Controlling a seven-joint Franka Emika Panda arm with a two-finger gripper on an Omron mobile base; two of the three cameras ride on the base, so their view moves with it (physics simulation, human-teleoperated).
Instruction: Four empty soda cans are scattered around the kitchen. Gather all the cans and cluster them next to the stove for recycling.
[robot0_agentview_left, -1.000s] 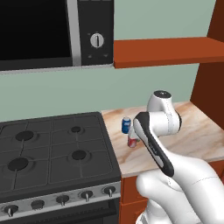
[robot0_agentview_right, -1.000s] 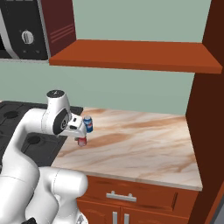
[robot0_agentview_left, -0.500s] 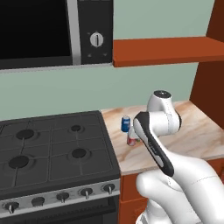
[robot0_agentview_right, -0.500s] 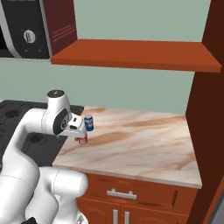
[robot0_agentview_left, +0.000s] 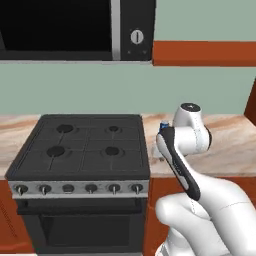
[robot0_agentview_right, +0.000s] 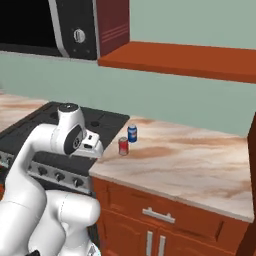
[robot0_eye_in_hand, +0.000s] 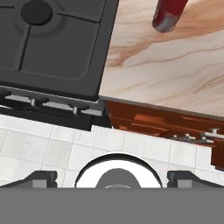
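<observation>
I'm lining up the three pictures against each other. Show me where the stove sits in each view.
Left base view: the stove is centre-left, under the microwave.
Right base view: the stove is at the left, partly behind the arm.
Hand view: the stove is in the upper left.
Shared landmark: the marbled countertop meeting the stove's side.

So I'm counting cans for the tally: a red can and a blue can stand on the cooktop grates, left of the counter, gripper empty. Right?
Not quite. The red can and blue can stand on the marbled counter just right of the stove, as the right base view shows. The gripper is empty.
</observation>
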